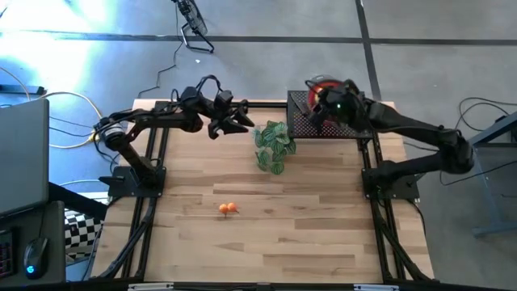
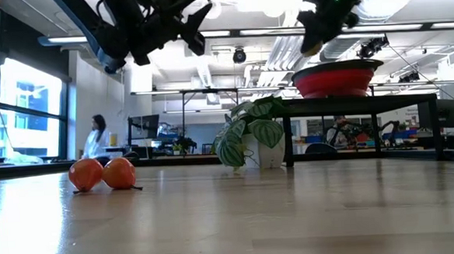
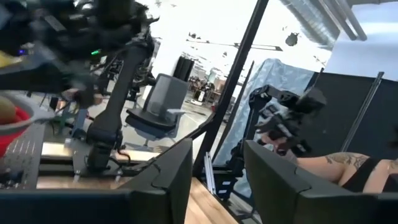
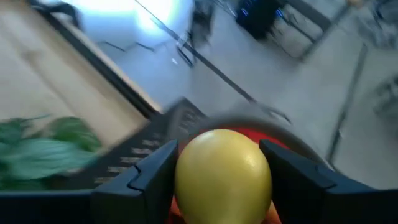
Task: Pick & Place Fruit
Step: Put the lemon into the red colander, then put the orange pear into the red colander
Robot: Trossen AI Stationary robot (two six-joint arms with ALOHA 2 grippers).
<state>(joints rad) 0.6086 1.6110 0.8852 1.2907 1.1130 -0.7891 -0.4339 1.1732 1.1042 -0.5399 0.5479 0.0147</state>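
Surface: pale wooden table (image 1: pixel 266 242) on a grey floor; the low view looks past it into an open workroom where a person sits far off.
Stand: black perforated platform (image 1: pixel 300 120) at the far right of the table, carrying the red bowl (image 2: pixel 336 80).
Plant: one green leafy sprig (image 1: pixel 273 145) just beside the platform; not part of the task.
Fruit held: one yellow lemon (image 4: pixel 222 174), pinched across its middle by the right gripper (image 1: pixel 320 103), directly over the bowl.
Fruit on table: two orange pieces (image 1: pixel 229 208), touching each other, near the table's middle and well apart from both arms.
Fruit in bowl: at least one piece partly visible; count cannot be told.
Count in view: at least four fruits, one bowl, one sprig.
Handling, lemon: judged light, rigid and smooth; the rounded skin may slip, so grip at the widest girth, as now.
Handling, orange pieces: judged light and prone to rolling; they look joined, so take one squarely across its width from above.
Left gripper (image 1: pixel 234 123): raised over the far edge of the table, fingers (image 3: pixel 165 180) parted with nothing between them.
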